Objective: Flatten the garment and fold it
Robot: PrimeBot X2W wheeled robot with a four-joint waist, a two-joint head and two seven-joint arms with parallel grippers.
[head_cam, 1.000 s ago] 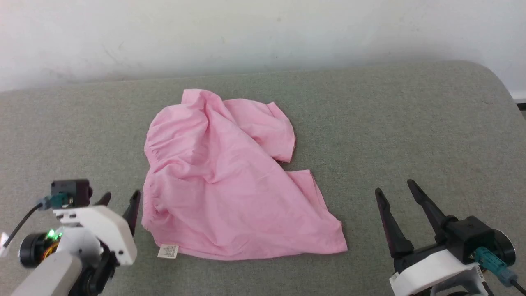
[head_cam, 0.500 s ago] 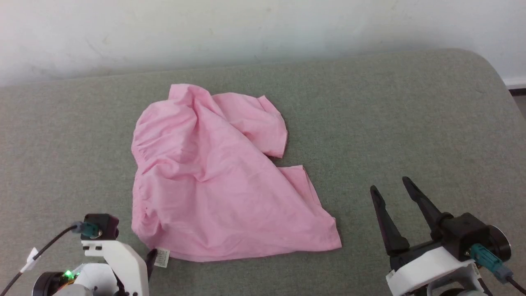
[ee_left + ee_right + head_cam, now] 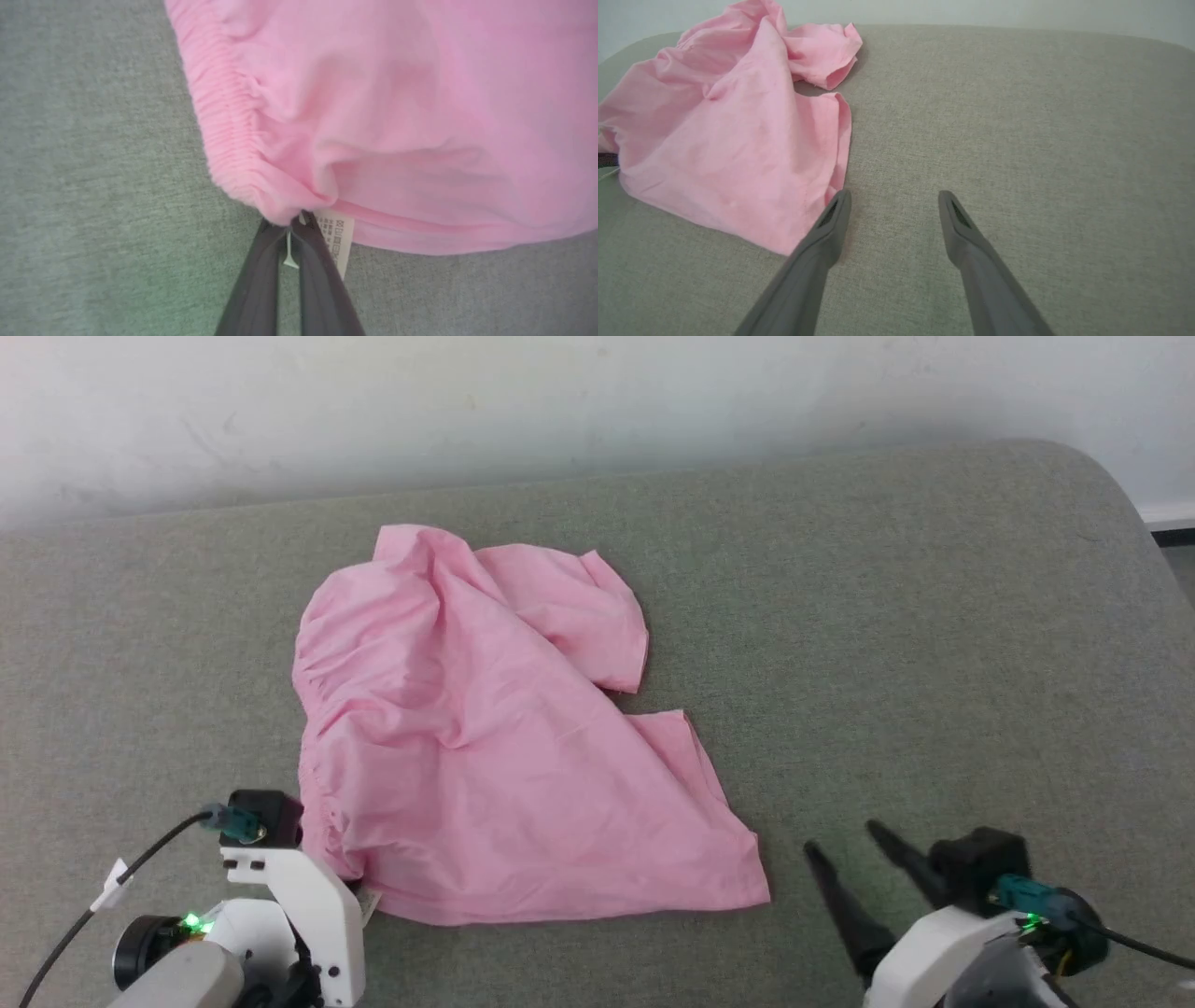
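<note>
Left hand (image 3: 292, 223) tight on the garment (image 3: 485, 756) (waistband corner, white label (image 3: 343, 231) alongside), right hand (image 3: 894, 196) splayed over grey cushion (image 3: 1041, 140)

Wht label (image 3: 341, 233) on garment (image 3: 383, 107) — txt too blurry to read.

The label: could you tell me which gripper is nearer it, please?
Left. The left gripper pinches the shorts beside the label; the right gripper stands open past the opposite corner.
</note>
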